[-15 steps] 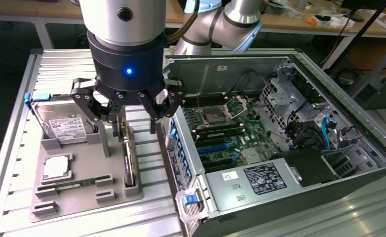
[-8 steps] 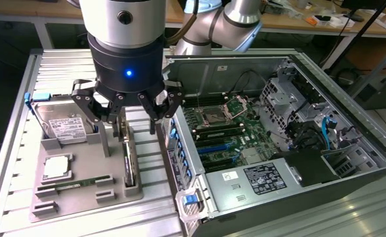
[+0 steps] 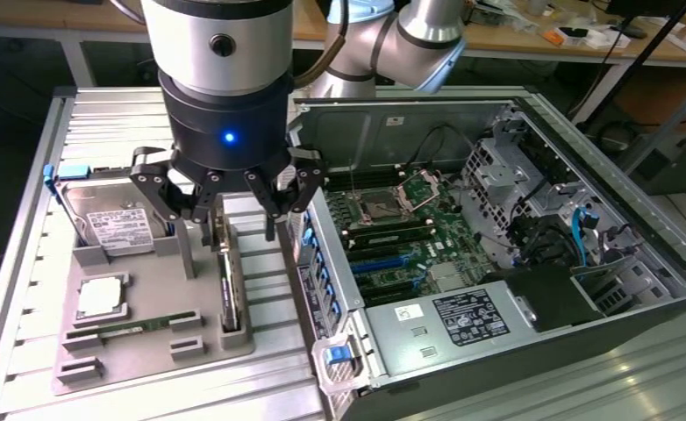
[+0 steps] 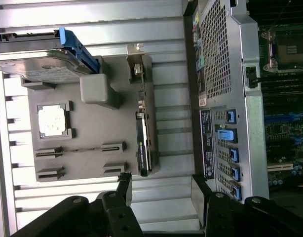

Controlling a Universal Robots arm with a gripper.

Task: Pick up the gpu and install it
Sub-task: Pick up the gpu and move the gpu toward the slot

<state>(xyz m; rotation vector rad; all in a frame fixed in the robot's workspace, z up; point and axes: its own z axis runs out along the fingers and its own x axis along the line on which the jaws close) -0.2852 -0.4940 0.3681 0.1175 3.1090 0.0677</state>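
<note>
Soft, even light falls from above, leaving a pale sheen on the ribbed metal table [image 3: 109, 114] and a bright streak down the arm's silver sleeve [image 3: 191, 44]. Inside the open computer case [image 3: 367, 132] it is dimmer, one corner nearly black.

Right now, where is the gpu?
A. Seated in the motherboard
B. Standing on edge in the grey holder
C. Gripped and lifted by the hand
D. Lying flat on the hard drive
B: the gpu stands on edge in a slot of the grey holder beside the case, and the hand is open over it, not closed on it.
</note>
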